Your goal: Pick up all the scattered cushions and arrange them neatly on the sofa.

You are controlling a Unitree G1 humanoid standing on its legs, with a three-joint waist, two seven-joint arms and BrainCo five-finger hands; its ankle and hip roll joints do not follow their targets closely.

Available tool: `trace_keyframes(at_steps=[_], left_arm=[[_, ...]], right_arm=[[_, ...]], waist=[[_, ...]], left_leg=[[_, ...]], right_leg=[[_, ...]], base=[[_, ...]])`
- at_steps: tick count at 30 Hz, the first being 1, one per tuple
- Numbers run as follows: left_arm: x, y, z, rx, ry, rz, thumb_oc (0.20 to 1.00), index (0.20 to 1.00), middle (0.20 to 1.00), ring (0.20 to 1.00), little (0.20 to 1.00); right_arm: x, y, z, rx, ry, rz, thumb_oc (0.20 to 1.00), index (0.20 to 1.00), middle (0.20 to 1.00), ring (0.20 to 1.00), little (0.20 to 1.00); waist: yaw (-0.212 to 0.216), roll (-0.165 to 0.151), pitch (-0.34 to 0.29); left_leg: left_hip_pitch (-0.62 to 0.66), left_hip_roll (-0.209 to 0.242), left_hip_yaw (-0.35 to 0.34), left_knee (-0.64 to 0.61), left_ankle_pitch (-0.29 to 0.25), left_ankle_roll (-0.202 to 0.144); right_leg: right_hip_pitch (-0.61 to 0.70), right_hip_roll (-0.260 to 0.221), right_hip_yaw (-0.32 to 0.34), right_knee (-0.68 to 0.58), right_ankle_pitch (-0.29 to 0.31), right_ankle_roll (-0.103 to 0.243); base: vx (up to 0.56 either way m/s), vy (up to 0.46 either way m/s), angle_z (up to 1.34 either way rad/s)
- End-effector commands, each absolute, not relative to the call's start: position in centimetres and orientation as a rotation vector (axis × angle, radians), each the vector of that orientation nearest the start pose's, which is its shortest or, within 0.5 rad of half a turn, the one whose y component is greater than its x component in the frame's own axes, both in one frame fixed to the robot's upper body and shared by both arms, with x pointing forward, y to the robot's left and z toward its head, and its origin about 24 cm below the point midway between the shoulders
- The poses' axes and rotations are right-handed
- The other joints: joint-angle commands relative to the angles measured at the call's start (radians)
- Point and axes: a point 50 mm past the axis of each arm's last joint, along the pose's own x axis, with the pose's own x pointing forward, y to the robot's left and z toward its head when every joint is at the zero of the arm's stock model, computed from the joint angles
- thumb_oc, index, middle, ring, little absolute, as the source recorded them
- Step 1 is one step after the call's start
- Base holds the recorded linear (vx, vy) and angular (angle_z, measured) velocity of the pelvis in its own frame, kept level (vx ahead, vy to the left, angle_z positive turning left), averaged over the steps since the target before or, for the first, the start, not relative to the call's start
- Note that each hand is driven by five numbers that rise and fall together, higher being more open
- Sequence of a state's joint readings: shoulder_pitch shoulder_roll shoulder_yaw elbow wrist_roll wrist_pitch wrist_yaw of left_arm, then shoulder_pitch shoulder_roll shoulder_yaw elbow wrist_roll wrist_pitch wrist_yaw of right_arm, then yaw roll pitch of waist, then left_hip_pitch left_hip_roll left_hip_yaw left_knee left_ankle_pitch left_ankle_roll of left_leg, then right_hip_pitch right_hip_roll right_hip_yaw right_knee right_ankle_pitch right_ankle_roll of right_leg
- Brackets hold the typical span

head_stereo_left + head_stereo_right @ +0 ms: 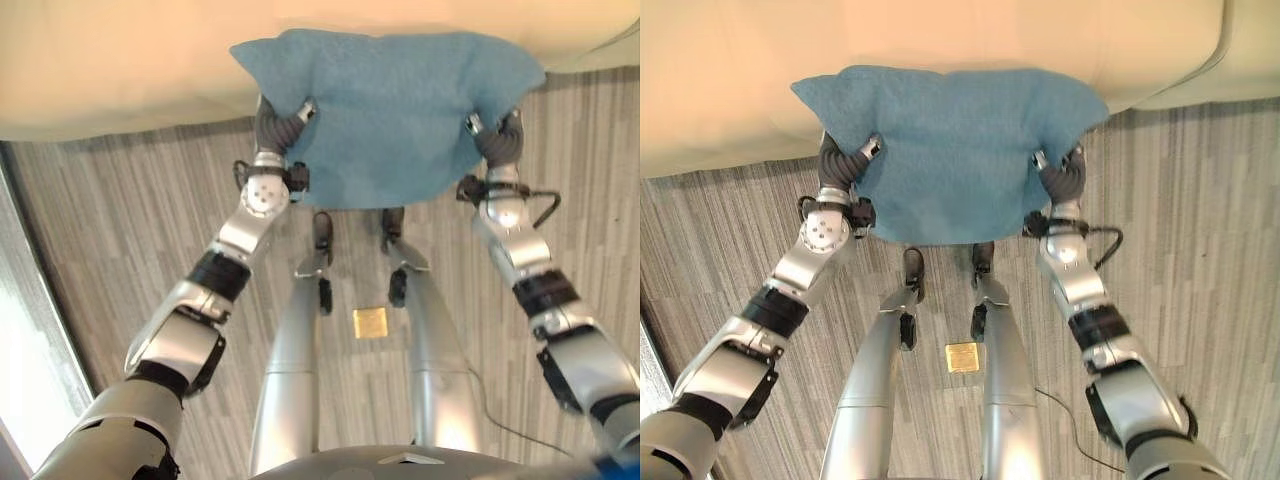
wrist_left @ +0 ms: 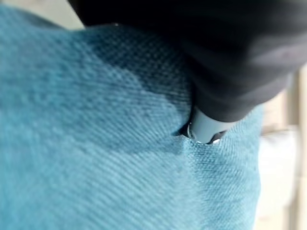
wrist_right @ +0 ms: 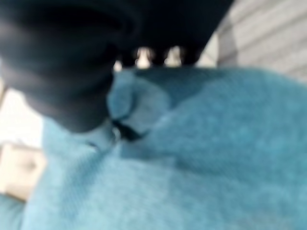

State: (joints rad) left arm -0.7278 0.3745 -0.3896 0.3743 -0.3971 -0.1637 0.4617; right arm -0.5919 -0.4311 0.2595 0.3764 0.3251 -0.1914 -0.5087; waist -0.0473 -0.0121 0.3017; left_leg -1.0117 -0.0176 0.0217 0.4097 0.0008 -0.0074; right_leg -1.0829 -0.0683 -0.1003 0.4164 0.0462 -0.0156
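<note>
A teal-blue cushion (image 1: 390,110) (image 1: 950,150) is held up between both hands, its far edge over the front of the cream sofa (image 1: 120,70) (image 1: 740,80). My left hand (image 1: 287,122) (image 1: 847,158) grips its left side, and my right hand (image 1: 497,135) (image 1: 1060,170) grips its right side. In the left wrist view a thumb (image 2: 204,129) digs into the cushion's fabric (image 2: 96,143). The right wrist view shows the fabric (image 3: 216,158) bunched under the hand's dark cover (image 3: 62,72). The fingers of both hands are curled around the cushion's sides.
Grey striped wood-look floor (image 1: 130,220) lies in front of the sofa. A small gold square plate (image 1: 370,322) (image 1: 962,357) sits in the floor below the cushion. Another sofa section (image 1: 1252,50) joins at the far right. A bright raised edge (image 1: 30,370) runs along the left.
</note>
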Motion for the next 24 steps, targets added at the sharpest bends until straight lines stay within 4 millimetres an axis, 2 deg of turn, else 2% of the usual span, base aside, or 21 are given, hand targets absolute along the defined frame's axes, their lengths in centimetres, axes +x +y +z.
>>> trace_keyframes(at_steps=[1, 4, 5, 10, 12, 13, 17, 21, 22, 23, 24], left_arm=[[35.5, 9.7, 21.1, 0.028, -0.608, -0.065, 0.2, 0.2, 0.2, 0.2, 0.2], [34.9, 10.0, 20.3, 0.014, -0.604, -0.068, 0.2, 0.2, 0.2, 0.2, 0.2], [34.4, 10.1, 19.8, 0.002, -0.598, -0.079, 0.2, 0.2, 0.2, 0.2, 0.2], [32.7, 11.1, 16.8, -0.045, -0.54, -0.072, 0.2, 0.2, 0.2, 0.2, 0.2], [32.0, 11.6, 15.7, -0.058, -0.511, -0.075, 0.2, 0.2, 0.2, 0.2, 0.2], [31.3, 12.2, 14.6, -0.057, -0.484, -0.069, 0.2, 0.2, 0.2, 0.2, 0.2], [30.3, 13.6, 13.3, -0.036, -0.45, -0.048, 0.2, 0.2, 0.2, 0.2, 0.2], [29.1, 14.7, 11.9, -0.015, -0.405, -0.026, 0.2, 0.2, 0.2, 0.2, 0.2], [28.8, 14.9, 11.5, -0.012, -0.394, -0.02, 0.2, 0.2, 0.2, 0.2, 0.2], [28.2, 15.2, 10.8, -0.008, -0.368, -0.02, 0.2, 0.2, 0.2, 0.2, 0.2], [28.2, 15.2, 10.8, -0.008, -0.367, -0.02, 0.2, 0.2, 0.2, 0.2, 0.2]], right_arm=[[35.5, -14.6, 19.6, -0.135, -0.603, -0.132, 0.2, 0.2, 0.2, 0.2, 0.2], [34.6, -15.0, 18.7, -0.123, -0.6, -0.135, 0.2, 0.2, 0.2, 0.2, 0.2], [34.2, -15.2, 18.1, -0.119, -0.588, -0.134, 0.2, 0.2, 0.2, 0.2, 0.2], [32.4, -16.3, 14.8, -0.142, -0.515, -0.144, 0.2, 0.2, 0.2, 0.2, 0.2], [31.5, -17.2, 13.7, -0.162, -0.481, -0.156, 0.2, 0.2, 0.2, 0.2, 0.2], [30.8, -18.0, 12.7, -0.187, -0.453, -0.166, 0.2, 0.2, 0.2, 0.2, 0.2], [29.5, -19.1, 11.5, -0.225, -0.412, -0.172, 0.2, 0.2, 0.2, 0.2, 0.2], [28.2, -19.6, 9.9, -0.246, -0.353, -0.168, 0.2, 0.2, 0.2, 0.2, 0.2], [27.9, -19.6, 9.5, -0.249, -0.339, -0.161, 0.2, 0.2, 0.2, 0.2, 0.2], [27.6, -19.6, 8.9, -0.249, -0.315, -0.15, 0.2, 0.2, 0.2, 0.2, 0.2], [27.5, -19.6, 8.9, -0.249, -0.314, -0.15, 0.2, 0.2, 0.2, 0.2, 0.2]], waist=[[-0.013, 0.02, -0.113], [-0.015, 0.015, -0.129], [-0.016, 0.01, -0.132], [-0.014, -0.008, -0.158], [-0.015, -0.013, -0.17], [-0.014, -0.019, -0.181], [-0.018, -0.028, -0.201], [-0.022, -0.041, -0.225], [-0.02, -0.045, -0.227], [-0.009, -0.054, -0.226], [-0.008, -0.053, -0.224]], left_leg=[[0.029, 0.0, -0.078, -0.033, -0.083, -0.014], [0.124, 0.001, -0.083, -0.087, -0.074, -0.022], [0.163, 0.001, -0.079, -0.116, -0.041, -0.022], [0.404, 0.011, -0.075, -0.21, -0.04, -0.028], [0.504, 0.017, -0.073, -0.249, -0.041, -0.029], [0.584, 0.021, -0.067, -0.273, -0.043, -0.029], [0.68, 0.024, -0.06, -0.292, -0.052, -0.029], [0.744, 0.024, -0.06, -0.262, -0.08, -0.029], [0.755, 0.02, -0.066, -0.241, -0.096, -0.027], [0.763, 0.01, -0.101, -0.203, -0.112, -0.026], [0.764, 0.01, -0.1, -0.198, -0.115, -0.026]], right_leg=[[0.068, -0.024, -0.003, 0.046, -0.116, 0.08], [0.154, -0.023, -0.012, -0.005, -0.109, 0.082], [0.189, -0.028, -0.024, -0.033, -0.077, 0.077], [0.423, -0.028, -0.036, -0.145, -0.068, 0.079], [0.525, -0.021, -0.037, -0.195, -0.067, 0.08], [0.617, -0.014, -0.034, -0.237, -0.066, 0.08], [0.723, -0.001, -0.02, -0.289, -0.061, 0.08], [0.833, 0.027, 0.024, -0.354, -0.056, 0.079], [0.854, 0.035, 0.039, -0.36, -0.055, 0.075], [0.885, 0.047, 0.061, -0.367, -0.055, 0.07], [0.888, 0.048, 0.062, -0.368, -0.055, 0.07]], base=[[0.01, -0.045, 0.03], [-0.01, -0.022, -0.04], [-0.04, -0.017, -0.02], [0.07, -0.019, -0.02], [0.16, -0.021, -0.05], [0.14, 0.0, -0.04], [0.12, 0.003, -0.04], [0.09, 0.001, -0.13], [0.07, 0.019, -0.26], [0.05, 0.019, -0.31], [0.01, 0.038, -0.4]])
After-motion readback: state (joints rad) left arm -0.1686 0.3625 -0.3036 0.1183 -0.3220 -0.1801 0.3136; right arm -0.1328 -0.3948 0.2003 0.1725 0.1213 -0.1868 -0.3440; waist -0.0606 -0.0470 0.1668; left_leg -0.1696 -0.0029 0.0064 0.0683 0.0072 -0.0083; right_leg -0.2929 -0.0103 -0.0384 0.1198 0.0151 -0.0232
